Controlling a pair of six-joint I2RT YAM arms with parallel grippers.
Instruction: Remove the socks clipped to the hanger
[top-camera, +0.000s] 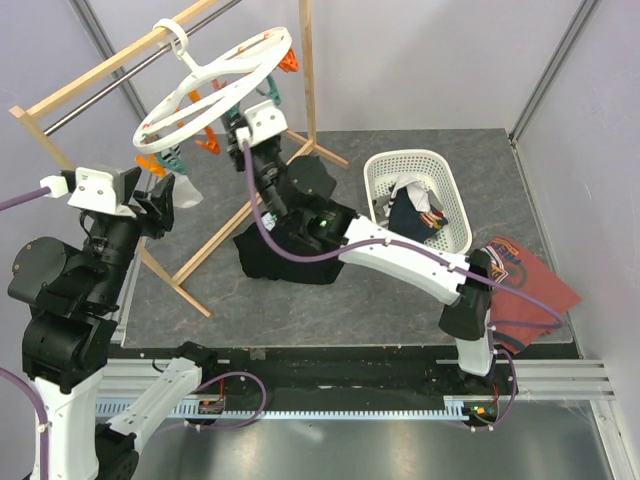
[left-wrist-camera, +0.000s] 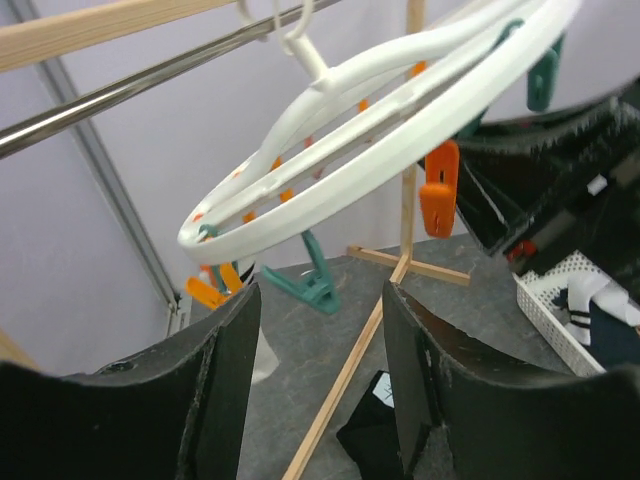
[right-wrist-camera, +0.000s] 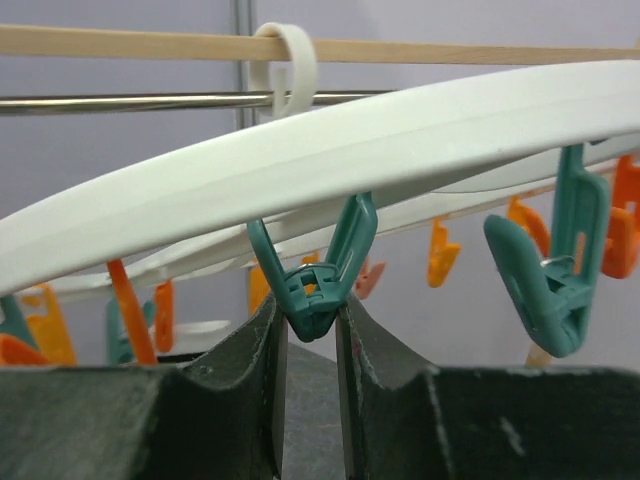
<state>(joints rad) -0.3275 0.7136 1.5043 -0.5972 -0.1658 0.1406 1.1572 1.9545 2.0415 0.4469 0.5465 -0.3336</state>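
Right gripper pinched on teal plastic clothes peg under round white plastic hanger, centre frame.
Squeeze to be kept square; left gripper spread; white sock hangs clipped, upper left overhead.

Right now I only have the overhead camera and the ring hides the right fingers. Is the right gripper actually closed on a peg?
Observer: Yes. In the right wrist view the right gripper pinches the lower end of a teal peg hanging under the hanger ring.
Operator: Anything clipped in that peg?
Observer: Nothing that the right wrist view shows; only the peg itself sits between the two fingers.
Operator: And the left gripper?
Observer: The left wrist view shows the left gripper open and empty. It is below the ring and touches nothing.
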